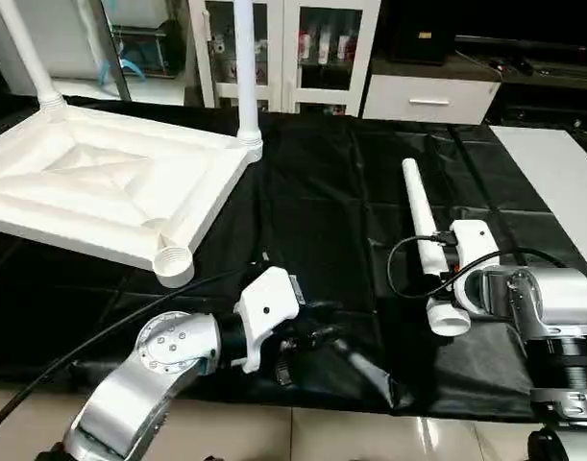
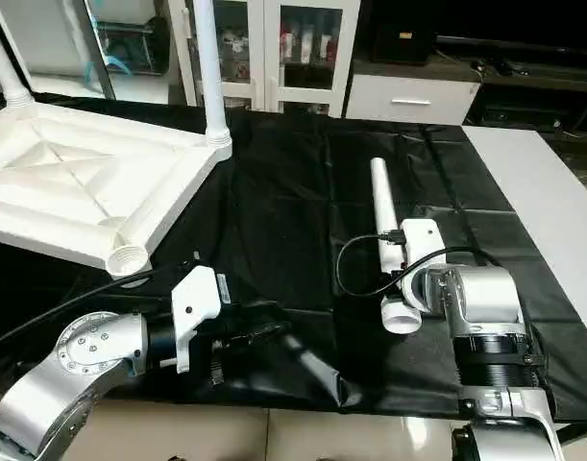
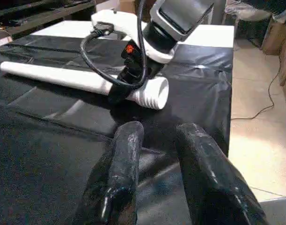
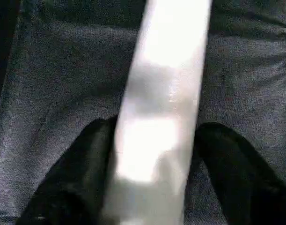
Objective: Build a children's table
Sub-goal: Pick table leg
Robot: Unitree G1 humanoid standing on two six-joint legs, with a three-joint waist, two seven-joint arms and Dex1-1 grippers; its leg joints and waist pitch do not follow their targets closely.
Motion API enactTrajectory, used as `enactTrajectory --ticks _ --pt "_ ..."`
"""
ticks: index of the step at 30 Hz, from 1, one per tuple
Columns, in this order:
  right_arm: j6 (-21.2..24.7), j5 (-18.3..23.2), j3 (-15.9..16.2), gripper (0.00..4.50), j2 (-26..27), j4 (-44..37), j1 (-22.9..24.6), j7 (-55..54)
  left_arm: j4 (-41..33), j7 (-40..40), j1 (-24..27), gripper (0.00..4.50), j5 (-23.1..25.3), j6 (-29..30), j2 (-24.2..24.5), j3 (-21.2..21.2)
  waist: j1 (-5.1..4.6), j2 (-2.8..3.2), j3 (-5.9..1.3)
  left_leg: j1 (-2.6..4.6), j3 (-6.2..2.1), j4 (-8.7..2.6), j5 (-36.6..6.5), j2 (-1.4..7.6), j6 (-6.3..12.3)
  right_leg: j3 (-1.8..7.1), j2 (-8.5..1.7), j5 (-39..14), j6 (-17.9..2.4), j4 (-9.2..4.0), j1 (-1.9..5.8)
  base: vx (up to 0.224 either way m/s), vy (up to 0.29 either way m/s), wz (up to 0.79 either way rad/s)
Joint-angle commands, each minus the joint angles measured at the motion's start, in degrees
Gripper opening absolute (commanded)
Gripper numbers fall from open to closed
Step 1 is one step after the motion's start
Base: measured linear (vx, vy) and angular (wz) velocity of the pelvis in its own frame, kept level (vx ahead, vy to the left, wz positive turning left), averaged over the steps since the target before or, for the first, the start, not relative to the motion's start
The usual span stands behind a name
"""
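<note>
The children's table top point(image 1: 91, 182) lies upside down at the far left of the black cloth, X-ribs up. Two white legs point(image 1: 245, 67) point(image 1: 24, 48) stand upright in its far corner sockets, and the near socket point(image 1: 174, 261) is empty. A loose leg point(image 1: 423, 221) lies flat on the cloth at the right, its flared threaded end toward me. My right gripper point(image 4: 157, 129) reaches down over this leg near that end, one black finger point(image 4: 86, 159) pressed against each side. My left gripper point(image 3: 161, 131) hovers low over the cloth at front centre, fingers a little apart and holding nothing.
A white board point(image 1: 562, 182) borders the cloth at the right. White cabinets point(image 1: 293, 48) stand behind the work table. The cloth's front edge point(image 1: 370, 403) is close to my arms, with tiled floor below. A black cable point(image 1: 408, 259) loops beside the loose leg.
</note>
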Motion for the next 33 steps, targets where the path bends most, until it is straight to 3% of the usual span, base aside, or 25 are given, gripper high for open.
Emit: enactTrajectory --ticks 1,10,11,13,14,15,16,18,19,20,24,25,26,29,30,33 --pt "0.73 0.55 -1.29 2.88 0.13 0.68 -1.05 -0.23 -1.79 -0.42 -0.43 1.46 -0.24 0.77 0.29 0.33 0.01 -0.42 -2.91 0.41 -0.53 -4.35 -10.56 2.41 -1.43 3.04 -3.86 -15.74 -8.63 -4.51 2.57 0.000 0.000 0.00" --pt "0.55 0.94 -2.09 2.15 0.48 -0.72 -0.11 -0.05 -1.08 1.24 -0.80 1.46 -1.95 1.61 -0.51 2.02 -0.01 -0.41 -2.84 0.46 -0.48 -4.33 -11.02 2.35 -1.55 3.04 -3.82 -17.16 -8.35 -4.63 2.52 0.000 0.000 0.00" --pt "-0.43 0.69 -1.62 2.09 0.23 -1.29 0.29 0.18 -0.53 1.94 -1.32 1.72 -2.53 1.83 -1.28 2.93 -0.06 -0.37 -2.84 0.48 -0.44 -4.31 -11.15 2.34 -1.65 3.05 -3.78 -17.23 -8.40 -4.71 2.49 0.000 0.000 0.00" --pt "-1.98 0.43 -1.08 1.97 -0.02 -2.12 0.80 0.50 0.14 3.17 -1.95 1.79 -3.47 2.52 -2.55 4.27 0.01 -0.39 -2.86 0.47 -0.43 -4.22 -11.14 2.34 -1.77 3.04 -3.83 -16.94 -8.47 -4.71 2.54 0.000 0.000 0.00" --pt "-6.60 2.11 -1.94 1.94 0.57 -5.91 1.73 2.49 2.22 6.96 -3.71 1.85 -4.35 4.30 -5.26 7.16 -0.01 -0.32 -2.92 0.46 -0.39 -4.21 -11.00 2.33 -1.61 3.06 -3.79 -16.44 -8.57 -4.70 2.62 0.000 0.000 0.00" --pt "-6.84 2.26 -2.02 1.93 0.64 -6.15 1.79 2.63 2.33 7.17 -3.80 1.99 -4.40 4.44 -5.40 7.30 0.23 -0.42 -2.94 0.45 -0.34 -4.09 -11.06 2.33 -1.33 3.11 -3.85 -16.28 -8.25 -4.83 2.64 0.000 0.000 0.00" --pt "-11.19 5.42 -3.64 1.92 1.86 -10.92 2.92 5.74 4.27 10.63 -5.35 2.14 -6.27 6.91 -8.41 10.06 0.09 -0.26 -2.98 0.26 -0.42 -4.17 -10.73 2.33 -1.14 3.10 -3.82 -15.68 -8.30 -4.58 2.88 0.000 0.000 0.00" --pt "-12.34 6.60 -3.82 1.91 2.12 -12.83 3.46 7.18 4.72 11.52 -5.83 2.22 -8.02 7.54 -9.91 11.19 0.32 -0.43 -3.14 0.27 -0.36 -4.05 -10.14 2.32 -0.27 3.10 -3.92 -15.05 -7.98 -4.67 2.97 0.000 0.000 0.00" --pt "-17.57 9.04 -2.13 1.91 1.75 -18.13 6.27 13.21 4.83 14.51 -7.53 2.21 -16.30 10.37 -15.46 15.05 0.15 -0.54 -3.14 -0.15 -0.44 -4.10 -9.59 2.45 0.21 2.99 -4.09 -14.51 -8.60 -4.46 3.37 0.000 0.000 0.00" --pt "-18.84 10.24 -1.82 1.90 1.91 -20.11 7.53 15.29 4.98 15.74 -8.42 2.42 -19.51 11.67 -17.54 16.48 0.64 -0.49 -3.19 0.39 -0.20 -3.75 -9.85 2.60 0.52 3.14 -4.14 -14.44 -9.29 -4.77 2.85 0.000 0.000 0.00" --pt "-22.08 12.48 -1.73 1.89 2.75 -23.51 10.33 18.70 6.37 18.65 -10.62 2.64 -23.11 15.13 -20.85 18.94 0.60 -0.46 -3.06 -0.03 -0.33 -3.88 -8.92 2.50 2.05 2.95 -3.84 -13.66 -9.79 -4.71 2.90 0.000 0.000 0.00" --pt "-23.20 14.32 -2.24 1.89 3.99 -25.81 11.68 19.84 7.95 20.59 -12.03 2.87 -24.37 16.72 -22.66 20.63 0.54 -0.66 -3.03 -0.06 -0.27 -3.86 -9.20 2.38 2.17 2.90 -3.80 -15.21 -9.23 -5.01 2.94 0.000 0.000 0.00" --pt "-23.37 15.36 -2.54 1.89 4.67 -27.06 12.16 20.27 8.67 21.23 -12.64 2.99 -25.09 17.24 -23.34 21.41 0.65 -0.46 -3.00 0.04 -0.24 -3.81 -9.53 2.30 2.30 2.87 -3.73 -16.66 -8.55 -5.23 2.75 0.000 0.000 0.00" --pt "-24.30 16.56 -2.71 1.89 5.66 -28.77 12.93 20.72 9.92 22.59 -13.96 3.05 -26.27 18.57 -24.83 23.19 0.59 -0.55 -2.97 0.02 -0.57 -4.09 -10.04 2.42 1.83 2.69 -3.71 -18.69 -7.33 -5.45 2.75 0.000 0.000 0.00" --pt "-25.57 17.40 -2.12 1.89 5.90 -29.98 13.74 21.78 10.79 24.09 -14.95 3.31 -27.40 19.58 -25.63 24.24 0.63 -0.46 -2.98 0.04 -0.61 -4.10 -10.21 2.43 1.57 2.70 -3.77 -18.94 -7.04 -5.45 2.74 0.000 0.000 0.00" --pt "-26.67 18.34 -0.38 1.89 5.64 -31.77 14.64 23.87 12.06 25.11 -15.84 3.45 -28.02 19.85 -25.76 24.47 0.64 -0.48 -2.87 -0.06 -0.64 -4.12 -10.86 2.33 1.69 2.70 -3.82 -19.92 -6.34 -5.66 2.79 0.000 0.000 0.00"
